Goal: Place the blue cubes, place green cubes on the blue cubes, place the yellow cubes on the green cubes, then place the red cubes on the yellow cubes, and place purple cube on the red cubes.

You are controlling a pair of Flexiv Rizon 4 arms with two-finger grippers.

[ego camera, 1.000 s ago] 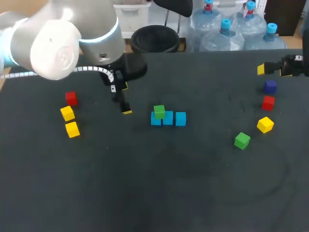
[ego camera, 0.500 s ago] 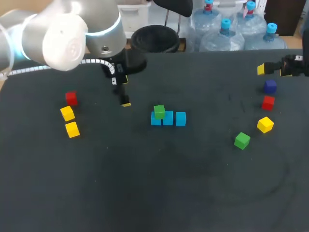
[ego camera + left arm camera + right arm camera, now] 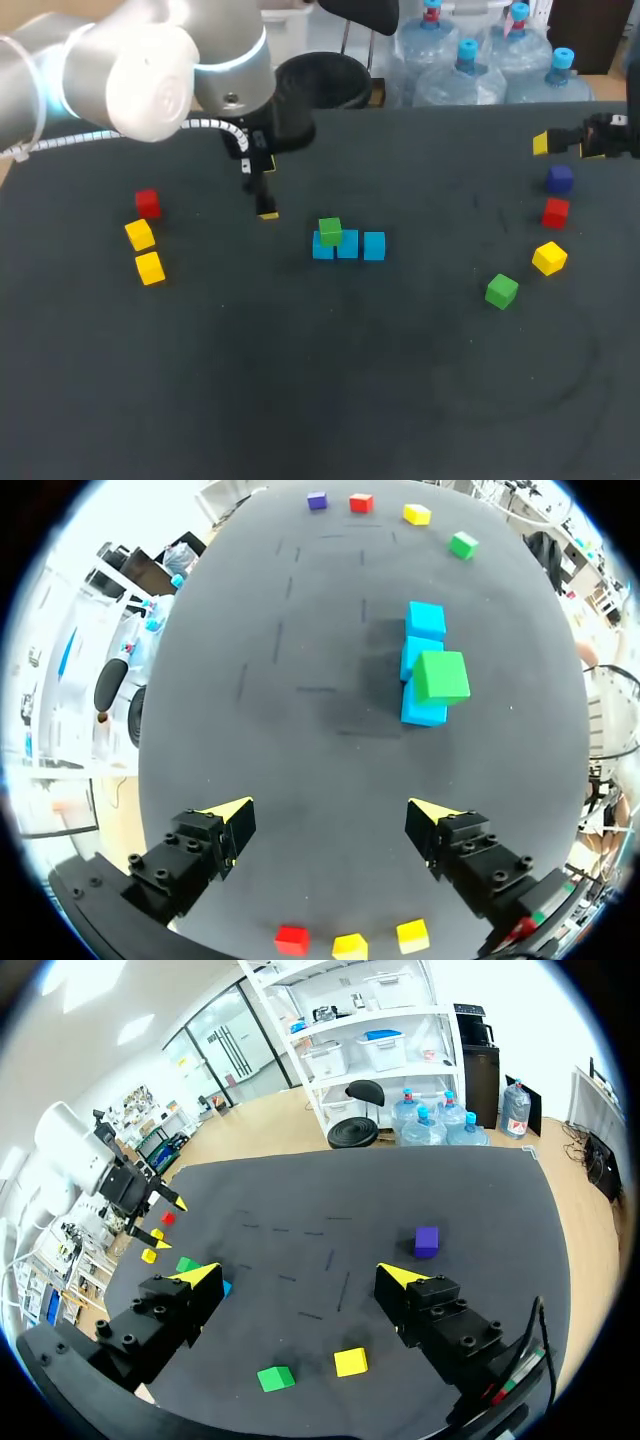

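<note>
We are holding the left tool above the counter, to the left of the middle. Its two yellow-tipped fingers are spread wide, and only bare dark counter is showing between them. Ahead of it the three blue cubes are lying in a row, with small gaps between them. The stacked green cube is sitting on top at the left end of that row, and open counter is lying between the left tool and the row. The left arm is hanging bulky over the far left corner. Below it in the head view the left red cube, the first left yellow cube and the second left yellow cube are lying close together in a short line, well apart from the row. On the other side the right tool is hovering at the far right edge, its fingers also parted and gripping nothing. Near it four cubes are lying in a loose curve, none touching: the purple cube, the right red cube, the right yellow cube and the loose green cube. The loose green cube is lying nearest the blue row — with the right yellow cube just beside it.
</note>
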